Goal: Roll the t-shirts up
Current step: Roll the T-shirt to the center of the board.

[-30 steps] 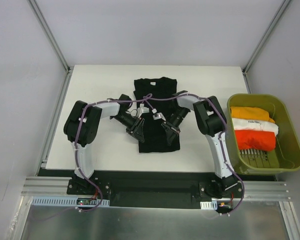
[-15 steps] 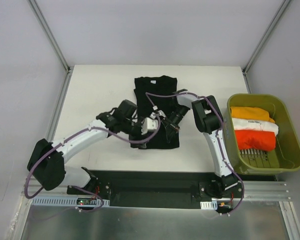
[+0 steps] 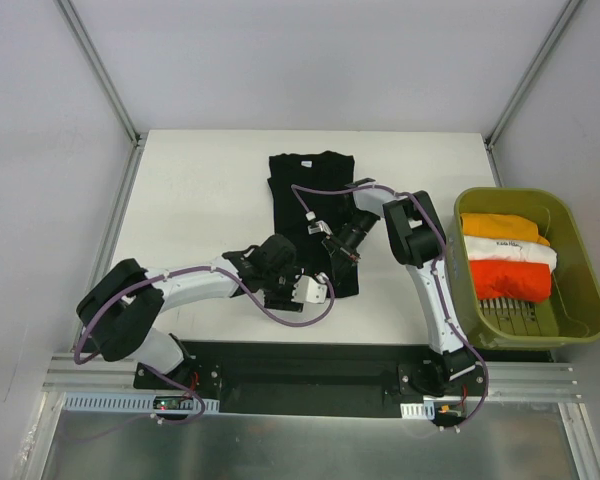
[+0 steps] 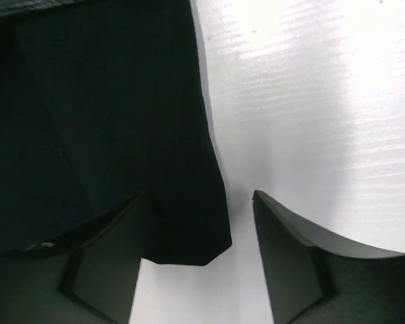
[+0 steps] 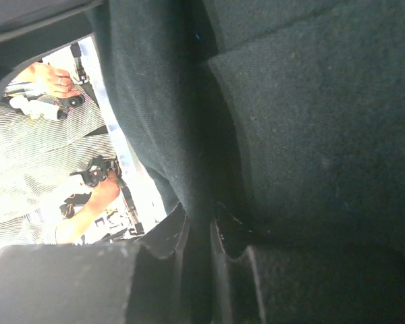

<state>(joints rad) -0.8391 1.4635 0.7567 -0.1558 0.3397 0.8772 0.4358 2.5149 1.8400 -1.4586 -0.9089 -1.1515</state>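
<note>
Progress: three t-shirts appear finished. The orange bundle point(image 3: 500, 226), white bundle point(image 3: 510, 252) and red-orange bundle point(image 3: 510, 281) sit side by side in the olive bin point(image 3: 583, 250) at 3 o'clock. The black t-shirt point(image 3: 308, 195) is not yet rolled. It lies at the centre of the desk point(image 3: 200, 190), folded lengthwise into a narrow strip, collar toward 12 o'clock and hem toward 6 o'clock. Judge the task as roughly three parts done, with the roll of the last shirt outstanding.

End effector states: the left end effector point(image 4: 201, 202) stands wide, its fingers straddling the hem corner without clamping it. The right end effector point(image 5: 199, 229) is pinched narrow on a fold of the black cloth (the wrist view shows the fabric caught between the fingertips).

Change over the last second: the left arm has swung round, its end effector turning nearly in place, and reaches low across the desk to the 6 o'clock hem. The right end effector has barely shifted. The bin contents are unchanged.
</note>
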